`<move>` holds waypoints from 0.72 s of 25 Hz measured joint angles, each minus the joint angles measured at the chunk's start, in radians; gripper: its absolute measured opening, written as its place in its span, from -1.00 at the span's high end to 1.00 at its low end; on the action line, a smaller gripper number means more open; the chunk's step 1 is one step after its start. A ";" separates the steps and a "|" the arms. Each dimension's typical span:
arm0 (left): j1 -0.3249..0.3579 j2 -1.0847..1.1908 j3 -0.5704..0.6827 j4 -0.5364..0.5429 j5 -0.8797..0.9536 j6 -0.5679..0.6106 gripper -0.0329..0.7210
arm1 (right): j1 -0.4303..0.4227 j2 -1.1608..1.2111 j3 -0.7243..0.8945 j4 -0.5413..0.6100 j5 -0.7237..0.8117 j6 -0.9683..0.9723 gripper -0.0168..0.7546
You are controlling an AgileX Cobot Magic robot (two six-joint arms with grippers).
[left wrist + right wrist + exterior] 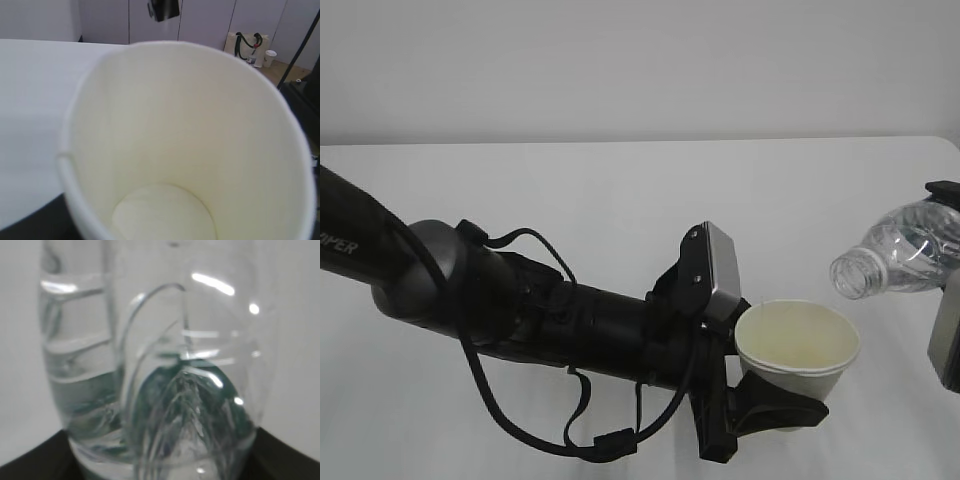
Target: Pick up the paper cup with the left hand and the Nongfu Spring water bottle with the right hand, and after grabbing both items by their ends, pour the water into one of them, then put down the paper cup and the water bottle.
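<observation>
The white paper cup (798, 345) stands upright above the table, held low on its wall by my left gripper (775, 398), whose black fingers (782, 408) are shut on it. In the left wrist view the paper cup (190, 150) fills the frame, and I cannot tell whether its pale bottom is wet. The clear Nongfu Spring water bottle (902, 252) lies tilted, its open neck down-left just over the cup's right rim. My right gripper (952, 262), at the frame's edge, is shut on its base end. The bottle (165, 380) fills the right wrist view, with some water (80, 390) inside. No stream shows.
The white table (620, 220) stretches under both arms to a far edge by the grey wall. My thick left arm (520, 300) with looping cables crosses the lower left. Beyond the table in the left wrist view stand a bag (246, 46) and a small cup (270, 56).
</observation>
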 joint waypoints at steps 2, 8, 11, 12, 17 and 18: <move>0.000 0.000 0.000 0.000 0.000 0.000 -0.27 | 0.000 0.000 0.000 0.000 0.000 0.000 -0.22; 0.000 0.000 0.000 -0.016 0.000 0.000 -0.27 | 0.000 0.000 0.000 0.000 0.000 -0.002 -0.22; 0.000 0.000 0.000 -0.029 0.000 0.000 -0.27 | 0.000 0.000 0.000 0.000 0.000 -0.004 -0.22; 0.000 0.000 0.000 -0.030 0.000 0.000 -0.27 | 0.000 0.000 0.000 0.000 0.000 -0.004 -0.22; 0.000 0.000 0.000 -0.034 0.000 0.000 -0.27 | 0.000 0.000 0.000 -0.004 0.000 -0.006 -0.22; 0.000 0.000 0.000 -0.034 0.000 0.000 -0.27 | 0.000 0.000 0.000 -0.006 0.000 -0.006 -0.22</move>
